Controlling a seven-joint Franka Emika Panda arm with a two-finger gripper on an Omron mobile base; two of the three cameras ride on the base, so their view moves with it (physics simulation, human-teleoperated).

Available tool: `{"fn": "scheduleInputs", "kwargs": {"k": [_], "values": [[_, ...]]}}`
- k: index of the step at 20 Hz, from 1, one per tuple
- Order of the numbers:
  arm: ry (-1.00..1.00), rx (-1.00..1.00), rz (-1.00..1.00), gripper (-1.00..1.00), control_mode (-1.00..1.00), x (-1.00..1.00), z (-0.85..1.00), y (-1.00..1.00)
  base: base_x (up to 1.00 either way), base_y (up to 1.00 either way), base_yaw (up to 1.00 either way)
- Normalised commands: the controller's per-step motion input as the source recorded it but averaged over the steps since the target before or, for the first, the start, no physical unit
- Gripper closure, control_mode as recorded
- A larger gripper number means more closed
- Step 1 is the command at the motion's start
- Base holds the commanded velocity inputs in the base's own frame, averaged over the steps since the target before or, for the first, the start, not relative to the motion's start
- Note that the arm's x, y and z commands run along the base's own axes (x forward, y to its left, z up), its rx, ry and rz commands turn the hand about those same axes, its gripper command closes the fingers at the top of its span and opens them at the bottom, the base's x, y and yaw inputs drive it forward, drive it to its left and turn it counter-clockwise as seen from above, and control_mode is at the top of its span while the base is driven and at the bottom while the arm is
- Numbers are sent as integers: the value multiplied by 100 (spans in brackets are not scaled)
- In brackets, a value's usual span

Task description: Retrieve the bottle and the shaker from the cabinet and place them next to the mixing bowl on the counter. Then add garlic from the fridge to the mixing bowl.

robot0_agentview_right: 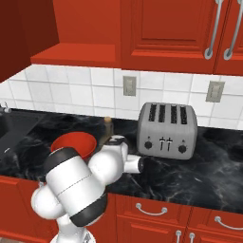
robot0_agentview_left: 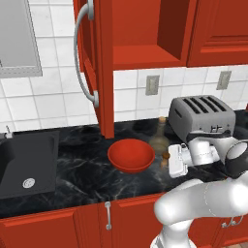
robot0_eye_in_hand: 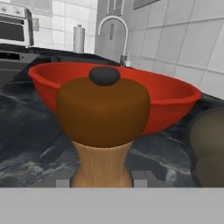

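Observation:
In the hand view the shaker [robot0_eye_in_hand: 103, 113], a wooden mill with a dark brown head and a black knob, stands between my fingertips [robot0_eye_in_hand: 62, 183]; my gripper [robot0_eye_in_hand: 101, 183] is shut on its pale stem. Its foot is hidden, so I cannot tell whether it touches the counter [robot0_agentview_left: 72, 174]. Right behind it is the red mixing bowl [robot0_eye_in_hand: 170, 103] [robot0_agentview_left: 131, 154] [robot0_agentview_right: 76, 141]. The olive-brown bottle [robot0_agentview_left: 160, 138] [robot0_agentview_right: 108, 126] [robot0_eye_in_hand: 210, 148] stands upright on the counter just right of the bowl. From the left base my gripper [robot0_agentview_left: 170, 160] sits low, right of the bowl, with the shaker [robot0_agentview_left: 166, 156] at its tip.
The red cabinet door [robot0_agentview_left: 94, 63] hangs open above the bowl's left side, and the shelf behind it looks bare. A silver toaster [robot0_agentview_left: 201, 116] [robot0_agentview_right: 167, 129] stands at the back right. A black sink [robot0_agentview_left: 26, 162] lies at the left.

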Motion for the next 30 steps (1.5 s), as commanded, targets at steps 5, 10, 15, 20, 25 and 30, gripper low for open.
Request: {"fn": "scheduleInputs", "kwargs": {"k": [5,10,15,20,25,30], "values": [[0,0,0,100,-100,17,-27,0,0,0,0],[0,0,0,100,-100,0,-27,-1,0,0,0],[0,0,0,-100,-100,0,-23,0,0,0,0],[0,0,-1,-100,-100,0,-3,0,0,0,0],[5,0,-7,-100,-100,-6,0,-9,0,0,0],[14,0,-15,-100,-100,-8,5,-44,0,0,0]]}}
